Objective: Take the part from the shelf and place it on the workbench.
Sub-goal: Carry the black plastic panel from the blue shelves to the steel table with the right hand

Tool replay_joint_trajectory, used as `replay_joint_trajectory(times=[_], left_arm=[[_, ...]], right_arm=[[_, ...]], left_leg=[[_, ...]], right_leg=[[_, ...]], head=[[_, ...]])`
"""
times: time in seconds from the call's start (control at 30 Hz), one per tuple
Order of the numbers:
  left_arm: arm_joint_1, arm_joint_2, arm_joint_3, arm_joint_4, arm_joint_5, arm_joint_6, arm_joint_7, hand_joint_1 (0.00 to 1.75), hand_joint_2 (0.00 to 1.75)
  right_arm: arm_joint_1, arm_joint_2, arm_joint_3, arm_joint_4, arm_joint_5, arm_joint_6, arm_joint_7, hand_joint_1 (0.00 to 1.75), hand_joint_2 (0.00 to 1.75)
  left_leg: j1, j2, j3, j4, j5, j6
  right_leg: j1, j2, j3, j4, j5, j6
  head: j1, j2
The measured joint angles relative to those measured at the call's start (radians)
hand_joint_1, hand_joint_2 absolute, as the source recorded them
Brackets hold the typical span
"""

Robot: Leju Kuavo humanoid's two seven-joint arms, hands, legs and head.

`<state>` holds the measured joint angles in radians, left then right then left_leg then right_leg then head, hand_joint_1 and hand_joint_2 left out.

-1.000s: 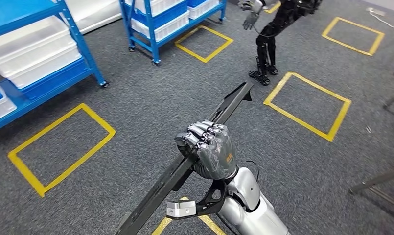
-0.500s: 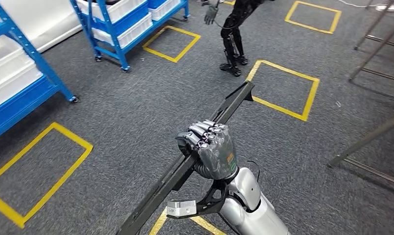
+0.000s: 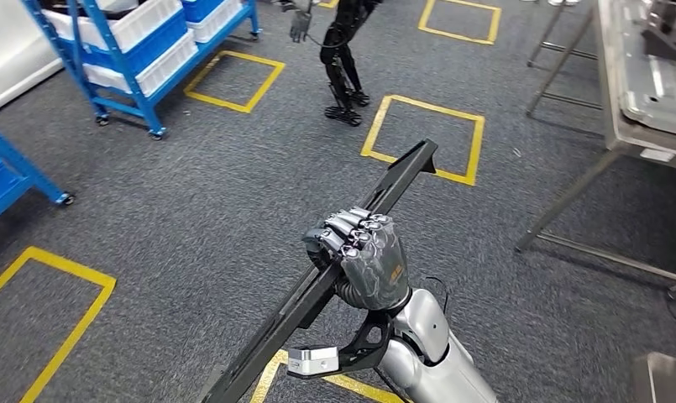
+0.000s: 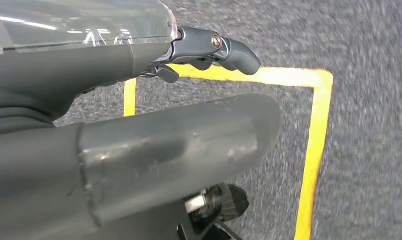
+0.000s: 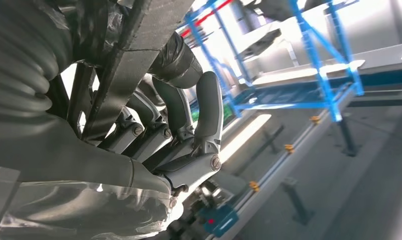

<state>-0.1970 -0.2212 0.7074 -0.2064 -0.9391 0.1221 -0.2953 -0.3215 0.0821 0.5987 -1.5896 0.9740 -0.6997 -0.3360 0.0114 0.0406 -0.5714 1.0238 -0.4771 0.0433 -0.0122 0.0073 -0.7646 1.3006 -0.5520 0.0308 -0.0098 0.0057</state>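
The view has swung right: the shelf (image 3: 141, 50) slides off toward 10 o'clock and the workbench (image 3: 632, 92) appears at 2 o'clock. The right hand (image 3: 359, 256) stays clenched around the part (image 3: 401, 176), mid-carry; left hand (image 4: 139, 150) unclear.

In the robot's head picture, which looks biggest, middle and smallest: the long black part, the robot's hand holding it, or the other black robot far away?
1. Long black part, easily the longest.
2 and 3. Right hand and the other black robot look close in size; that robot stands far off and is cut by the frame edge, so no firm ranking.
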Motion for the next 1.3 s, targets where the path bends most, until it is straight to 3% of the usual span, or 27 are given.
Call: replay_joint_trajectory(times=[0.03,0.07,0.13,0.17,0.2,0.27,0.3,0.37,0.43,0.5,0.53,0.57,0.63,0.7,0.77,0.8,0.87,0.93,1.0,1.03,1.07,1.13,1.2,1.23,1.3], left_arm=[[-0.001,0.0,0.0,0.0,-0.001,0.001,-0.001,0.0,0.0],[-0.002,0.0,0.0,0.0,-0.001,0.002,-0.002,0.0,0.0],[-0.003,0.0,0.0,0.0,-0.002,0.003,-0.005,0.0,0.0],[-0.004,0.0,0.0,0.0,-0.002,0.003,-0.006,0.0,0.0],[-0.004,0.0,0.0,0.0,-0.002,0.003,-0.007,0.0,0.0],[-0.006,-0.001,0.001,0.0,-0.002,0.002,-0.01,0.0,0.0],[-0.007,-0.002,0.001,0.0,-0.001,0.001,-0.012,0.0,0.0],[-0.009,-0.003,0.001,0.0,0.0,0.0,-0.017,0.0,0.0],[-0.006,-0.003,0.001,0.0,0.001,0.0,-0.019,0.0,0.0],[-0.001,-0.003,0.001,0.0,0.003,0.001,-0.019,0.0,0.0],[0.0,-0.003,0.002,0.0,0.004,0.004,-0.019,0.0,0.0],[0.0,-0.002,0.002,0.0,0.004,0.008,-0.019,0.0,0.0],[-0.001,-0.002,0.002,0.0,0.003,0.016,-0.019,0.0,0.0],[-0.001,-0.002,0.003,0.0,0.003,0.022,-0.021,0.0,0.0],[-0.001,-0.002,0.003,0.0,0.003,0.026,-0.023,0.0,0.0],[-0.001,-0.003,0.003,0.0,0.003,0.028,-0.024,0.0,0.0],[-0.002,-0.005,0.004,0.0,0.003,0.032,-0.028,0.0,0.0],[0.0,-0.005,0.004,0.0,0.003,0.034,-0.029,0.0,0.0],[0.004,-0.004,0.005,0.0,0.003,0.036,-0.03,0.0,0.0],[0.005,-0.004,0.005,0.0,0.004,0.036,-0.03,0.0,0.0],[0.004,-0.004,0.005,0.0,0.004,0.037,-0.03,0.0,0.0],[0.004,-0.005,0.005,0.0,0.004,0.037,-0.031,0.0,0.0],[0.003,-0.005,0.005,0.0,0.004,0.038,-0.033,0.0,0.0],[0.002,-0.006,0.006,0.0,0.005,0.038,-0.033,0.0,0.0],[0.0,-0.007,0.006,0.0,0.005,0.039,-0.034,0.0,0.0]], right_arm=[[0.0,-0.001,-0.002,0.0,0.001,0.0,0.0,1.75,1.75],[0.0,-0.002,-0.003,0.0,0.001,0.0,0.001,1.75,1.75],[-0.002,-0.003,-0.005,-0.001,0.002,0.0,0.002,1.75,1.75],[-0.002,-0.004,-0.006,-0.002,0.002,0.0,0.002,1.75,1.75],[-0.003,-0.004,-0.008,-0.003,0.003,0.0,0.003,1.75,1.75],[-0.002,-0.005,-0.01,-0.005,0.005,0.0,0.003,1.75,1.75],[-0.001,-0.006,-0.011,-0.008,0.007,0.0,0.003,1.75,1.75],[-0.002,-0.006,-0.014,-0.013,0.011,0.0,0.003,1.75,1.75],[-0.002,-0.006,-0.015,-0.014,0.014,0.0,0.003,1.75,1.75],[0.002,-0.006,-0.016,-0.015,0.015,0.0,0.003,1.75,1.75],[0.004,-0.007,-0.018,-0.015,0.016,0.0,0.003,1.75,1.75],[0.005,-0.007,-0.019,-0.016,0.016,0.0,0.003,1.75,1.75],[0.007,-0.007,-0.023,-0.019,0.017,0.0,0.002,1.75,1.75],[0.008,-0.007,-0.027,-0.023,0.018,0.0,0.002,1.75,1.75],[0.013,-0.007,-0.033,-0.027,0.019,0.0,0.002,1.75,1.75],[0.016,-0.008,-0.038,-0.029,0.02,0.0,0.002,1.75,1.75],[0.018,-0.01,-0.047,-0.036,0.021,0.0,0.001,1.75,1.75],[0.018,-0.012,-0.055,-0.039,0.024,0.0,0.001,1.75,1.75],[0.021,-0.014,-0.062,-0.04,0.032,0.0,0.002,1.75,1.75],[0.023,-0.016,-0.065,-0.04,0.035,0.0,0.004,1.75,1.75],[0.023,-0.018,-0.069,-0.04,0.038,0.0,0.005,1.75,1.75],[0.023,-0.021,-0.075,-0.043,0.043,0.0,0.009,1.75,1.75],[0.022,-0.022,-0.081,-0.047,0.052,0.0,0.012,1.75,1.75],[0.021,-0.023,-0.084,-0.049,0.057,0.0,0.013,1.75,1.75],[0.022,-0.025,-0.09,-0.052,0.064,0.0,0.016,1.75,1.75]], left_leg=[[-0.001,0.014,0.0,0.0,-0.001,-0.001],[-0.001,0.026,0.002,0.0,-0.003,-0.002],[-0.004,0.047,0.007,0.001,-0.009,-0.009],[-0.006,0.056,0.009,0.001,-0.011,-0.014],[-0.008,0.065,0.011,0.002,-0.014,-0.019],[-0.009,0.082,0.016,0.0,-0.018,-0.029],[-0.007,0.076,0.016,0.005,-0.024,-0.034],[-0.003,0.031,-0.002,0.055,-0.061,-0.042],[-0.001,-0.018,-0.061,0.183,-0.123,-0.046],[0.0,-0.031,-0.116,0.285,-0.148,-0.048],[0.0,-0.033,-0.119,0.281,-0.13,-0.047],[0.0,-0.036,-0.104,0.239,-0.095,-0.046],[0.004,-0.073,-0.049,0.103,-0.025,-0.042],[0.008,-0.11,-0.016,0.027,-0.002,-0.039],[0.006,-0.104,-0.011,0.019,-0.002,-0.031],[0.006,-0.093,-0.01,0.013,0.001,-0.025],[0.008,-0.068,-0.006,0.002,0.009,-0.01],[0.005,-0.041,-0.004,-0.002,0.01,-0.001],[0.002,-0.012,-0.004,-0.001,0.007,0.001],[0.002,0.002,-0.004,-0.001,0.006,0.001],[0.002,0.015,-0.002,-0.001,0.004,0.0],[0.0,0.037,0.005,-0.001,-0.002,-0.005],[-0.004,0.056,0.011,-0.001,-0.008,-0.014],[-0.006,0.065,0.014,-0.001,-0.01,-0.019],[-0.006,0.076,0.019,-0.001,-0.016,-0.03]], right_leg=[[-0.001,-0.004,0.016,-0.025,0.02,0.0],[-0.001,-0.015,0.05,-0.083,0.052,-0.002],[0.008,-0.055,0.121,-0.212,0.095,-0.011],[0.013,-0.069,0.14,-0.249,0.102,-0.016],[0.018,-0.073,0.146,-0.264,0.101,-0.021],[0.02,-0.051,0.145,-0.267,0.103,-0.03],[0.018,-0.04,0.147,-0.271,0.105,-0.035],[0.01,-0.02,0.153,-0.28,0.11,-0.047],[0.009,0.003,0.154,-0.281,0.111,-0.054],[0.009,0.032,0.153,-0.278,0.11,-0.056],[0.009,0.048,0.154,-0.275,0.11,-0.056],[0.009,0.063,0.154,-0.273,0.109,-0.054],[0.008,0.09,0.152,-0.264,0.105,-0.048],[0.007,0.113,0.144,-0.257,0.104,-0.038],[0.003,0.134,0.137,-0.26,0.109,-0.025],[0.004,0.126,0.135,-0.259,0.109,-0.02],[0.009,0.071,0.115,-0.218,0.082,-0.012],[0.009,0.014,0.061,-0.105,0.022,-0.007],[0.004,0.002,0.009,-0.005,-0.01,-0.002],[0.002,-0.001,0.006,-0.001,0.0,-0.001],[0.001,-0.006,0.024,-0.035,0.026,-0.001],[0.005,-0.042,0.097,-0.17,0.087,-0.007],[0.016,-0.072,0.143,-0.259,0.111,-0.018],[0.021,-0.074,0.146,-0.27,0.108,-0.022],[0.019,-0.049,0.147,-0.275,0.112,-0.031]], head=[[0.0,0.0],[0.0,0.0],[0.0,0.0],[0.0,0.0],[0.0,0.0],[0.0,0.0],[0.0,0.0],[-0.001,0.0],[-0.001,0.0],[-0.001,0.0],[-0.001,0.0],[-0.001,0.0],[-0.001,0.0],[-0.001,0.0],[-0.001,0.0],[-0.001,0.0],[0.001,0.0],[0.003,0.0],[0.003,0.0],[0.003,0.0],[0.004,0.0],[0.003,0.0],[0.003,0.0],[0.003,0.0],[0.003,0.0]])
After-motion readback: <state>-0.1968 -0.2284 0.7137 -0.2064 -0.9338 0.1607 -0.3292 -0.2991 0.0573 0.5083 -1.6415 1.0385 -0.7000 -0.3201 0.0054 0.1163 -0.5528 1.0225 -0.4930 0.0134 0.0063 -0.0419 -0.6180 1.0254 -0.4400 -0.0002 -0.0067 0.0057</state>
